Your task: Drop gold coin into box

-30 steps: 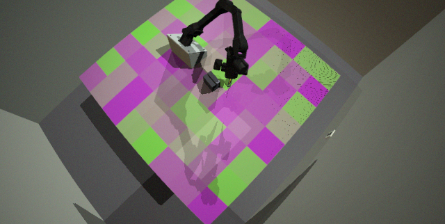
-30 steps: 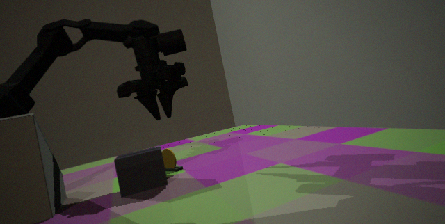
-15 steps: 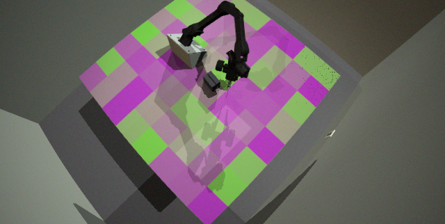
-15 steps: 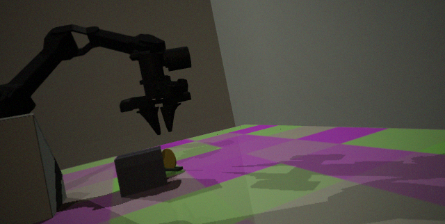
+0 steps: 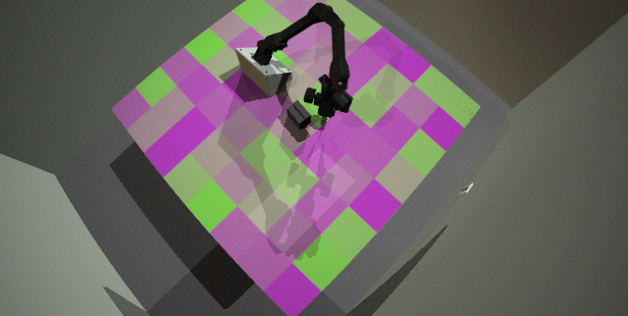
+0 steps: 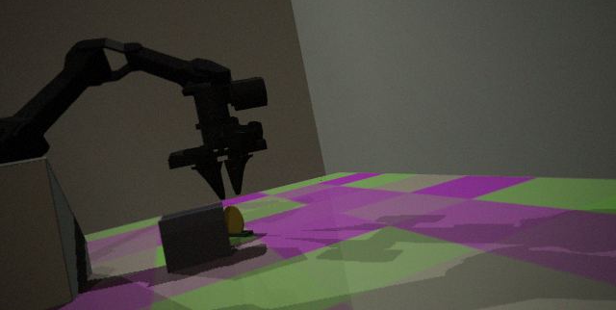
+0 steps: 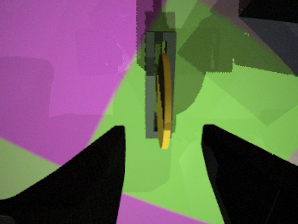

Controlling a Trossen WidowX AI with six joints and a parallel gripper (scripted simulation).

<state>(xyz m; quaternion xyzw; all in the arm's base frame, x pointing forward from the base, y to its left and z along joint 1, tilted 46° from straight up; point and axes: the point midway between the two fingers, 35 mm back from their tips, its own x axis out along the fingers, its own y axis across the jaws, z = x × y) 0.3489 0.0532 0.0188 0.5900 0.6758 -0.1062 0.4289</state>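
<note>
Fingers were held partly spread and pinched nothing; the gripper point(image 6: 230, 190) was poised above the gold coin point(image 7: 164, 99), which stood on edge in its dark-green holder point(image 7: 152, 83), beside the grey box point(image 6: 193, 238); the coin was judged stiff, light, thin and slippery, best pinched across its flat faces near the top; no writing was legible.
</note>
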